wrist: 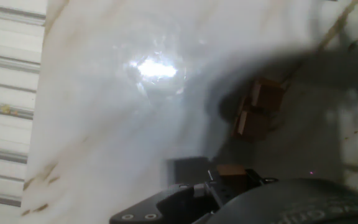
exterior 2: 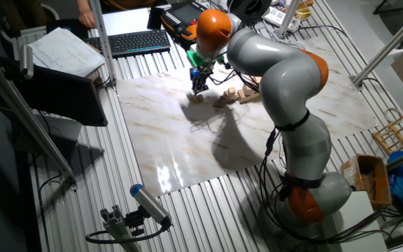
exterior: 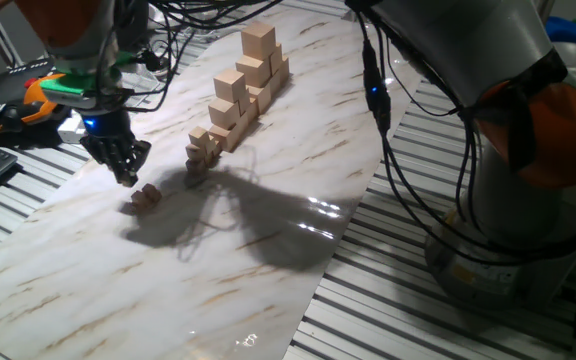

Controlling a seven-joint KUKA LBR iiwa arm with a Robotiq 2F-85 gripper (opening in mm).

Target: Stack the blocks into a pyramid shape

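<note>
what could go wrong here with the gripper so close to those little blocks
1. The gripper hangs just above the small loose blocks; a slightly off descent could knock them apart.
2. The tall stepped stack stands close behind, so a wide swing might topple it.
3. The hand view is blurred, making alignment hard to judge.

The arm (exterior 2: 285, 84) is built of thick, rounded silver-grey segments joined by bright orange bands at the joints, one near its wide grey base (exterior 2: 313, 199) and another at the elbow. An orange dome (exterior 2: 212, 26) caps the link above the wrist. Black cables (exterior: 383, 110) hang in loose loops along the arm, one carrying a small blue light. At the wrist sits a green ring with a blue glow just below it. The gripper (exterior: 125, 170) is black and angular, with two short dark fingers. In the hand view its black body (wrist: 185, 202) shows small round screws on a flat plate beside a curved dark housing.
</note>
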